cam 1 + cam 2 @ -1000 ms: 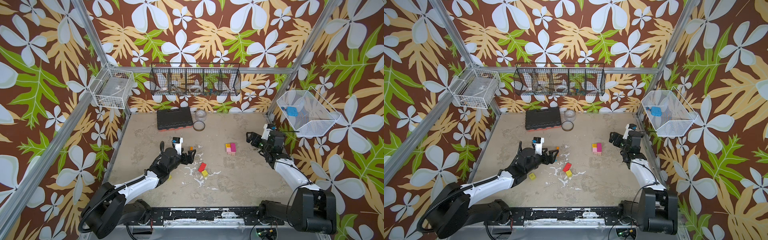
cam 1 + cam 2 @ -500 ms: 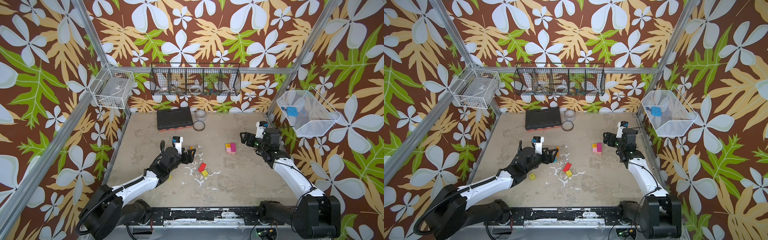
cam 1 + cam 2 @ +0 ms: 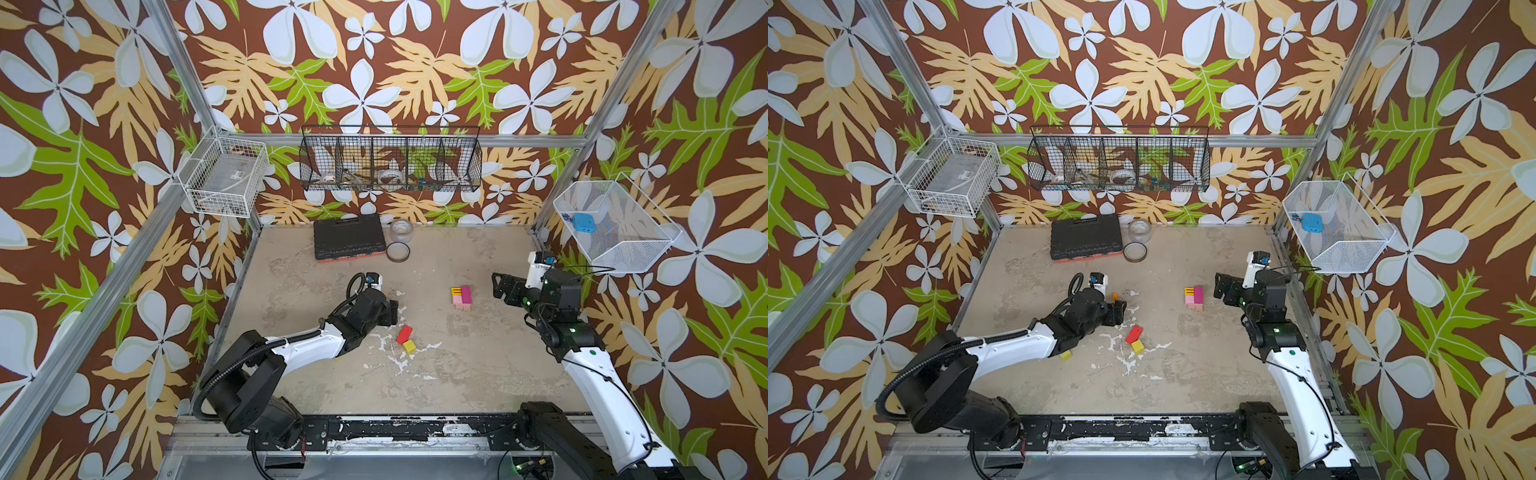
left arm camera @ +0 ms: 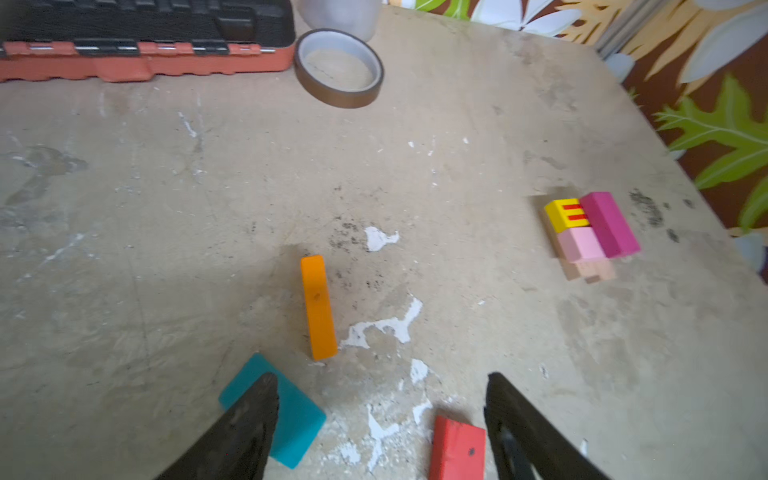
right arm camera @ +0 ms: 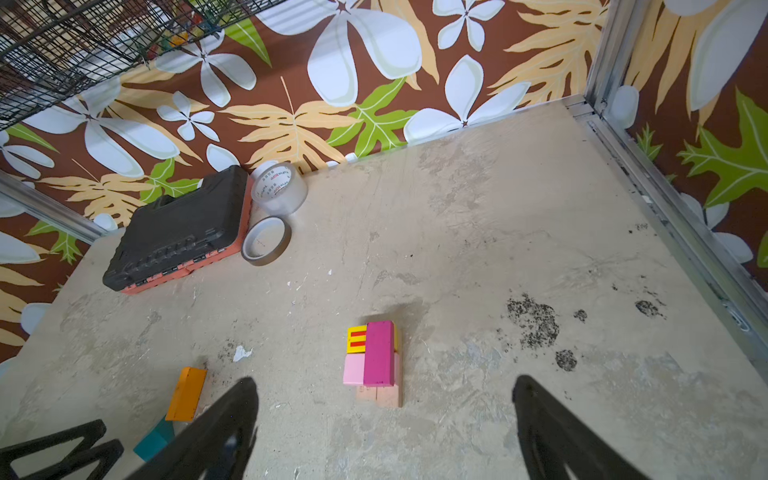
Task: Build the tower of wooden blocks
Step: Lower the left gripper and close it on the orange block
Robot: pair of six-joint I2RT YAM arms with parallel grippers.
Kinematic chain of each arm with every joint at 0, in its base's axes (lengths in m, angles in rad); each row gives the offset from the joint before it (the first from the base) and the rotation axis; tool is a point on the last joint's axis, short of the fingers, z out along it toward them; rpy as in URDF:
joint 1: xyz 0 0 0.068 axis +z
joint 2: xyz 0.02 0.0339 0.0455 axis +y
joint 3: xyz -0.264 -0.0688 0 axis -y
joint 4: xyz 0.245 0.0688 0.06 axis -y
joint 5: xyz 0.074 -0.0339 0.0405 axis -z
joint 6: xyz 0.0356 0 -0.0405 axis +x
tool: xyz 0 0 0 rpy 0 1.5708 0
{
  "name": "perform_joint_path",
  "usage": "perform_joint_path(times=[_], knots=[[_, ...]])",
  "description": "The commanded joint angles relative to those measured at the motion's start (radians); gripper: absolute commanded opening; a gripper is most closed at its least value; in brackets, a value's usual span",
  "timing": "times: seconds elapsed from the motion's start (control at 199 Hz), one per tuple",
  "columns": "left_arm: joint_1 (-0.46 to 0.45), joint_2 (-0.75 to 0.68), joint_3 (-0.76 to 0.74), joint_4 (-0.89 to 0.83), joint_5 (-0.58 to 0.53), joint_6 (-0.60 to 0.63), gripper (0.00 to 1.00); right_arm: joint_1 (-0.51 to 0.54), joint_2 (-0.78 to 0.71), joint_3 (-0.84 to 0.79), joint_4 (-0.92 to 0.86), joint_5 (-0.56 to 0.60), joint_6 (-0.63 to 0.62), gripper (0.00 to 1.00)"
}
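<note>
The wood block tower (image 3: 462,297) (image 3: 1195,297) is a low stack on the right half of the table: tan pieces below, then pink, yellow with red stripes and a magenta bar (image 5: 378,353) (image 4: 609,224). Loose wood blocks lie mid-table: an orange plank (image 4: 318,307) (image 5: 187,392), a teal piece (image 4: 291,411), a red block (image 3: 404,333) (image 4: 457,449) and a yellow cube (image 3: 409,346). My left gripper (image 3: 392,309) (image 4: 380,378) is open just above them, the teal piece by one finger and the red block by the other, holding nothing. My right gripper (image 3: 500,286) (image 5: 385,380) is open and empty, right of the tower.
A black tool case (image 3: 347,239) and two tape rolls (image 3: 399,251) lie at the back of the table. Wire baskets hang on the back wall (image 3: 390,160), left wall (image 3: 224,183) and right wall (image 3: 611,228). Another yellow block (image 3: 1065,354) lies beside my left forearm.
My left gripper has edged right over the loose blocks and its jaws have narrowed a little. My right gripper has shifted slightly beside the tower. No block has moved.
</note>
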Motion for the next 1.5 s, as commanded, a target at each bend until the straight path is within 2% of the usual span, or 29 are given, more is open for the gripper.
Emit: perform_joint_path(times=[0.0,0.055,0.15,0.276,0.436,0.592,0.752,0.918,1.144,1.299,1.405,1.5], knots=[[0.025,0.057,0.043,-0.057,-0.074,0.02,0.77,0.001,0.01,0.004,-0.002,-0.009,0.004,0.94],[0.048,0.1,0.074,-0.068,-0.049,0.022,0.73,0.001,0.017,0.014,0.002,-0.058,0.025,0.91],[0.073,0.175,0.138,-0.115,-0.027,0.017,0.65,0.004,-0.007,0.022,0.029,-0.229,0.093,0.86],[0.077,0.239,0.183,-0.131,0.0,0.025,0.6,0.06,-0.143,-0.043,0.176,-0.382,0.242,0.87],[0.076,0.291,0.226,-0.138,0.046,0.043,0.56,0.243,-0.301,-0.069,0.265,-0.364,0.352,0.9],[0.076,0.334,0.259,-0.162,0.059,0.045,0.5,0.387,-0.314,-0.03,0.272,-0.367,0.363,0.91],[0.076,0.364,0.285,-0.181,0.064,0.052,0.39,0.418,-0.304,-0.04,0.343,-0.424,0.405,0.92],[0.073,0.37,0.298,-0.201,0.051,0.055,0.26,0.419,-0.3,-0.028,0.321,-0.405,0.398,0.95],[0.05,0.385,0.356,-0.314,-0.147,0.064,0.05,0.418,-0.291,-0.031,0.32,-0.395,0.389,0.97],[-0.024,0.428,0.442,-0.429,-0.409,0.079,0.05,0.418,-0.291,-0.036,0.328,-0.403,0.4,0.97],[-0.061,0.494,0.503,-0.486,-0.48,0.077,0.05,0.419,-0.294,-0.033,0.323,-0.402,0.396,0.97],[-0.072,0.537,0.538,-0.511,-0.489,0.077,0.05,0.419,-0.301,-0.04,0.333,-0.395,0.406,0.97]])
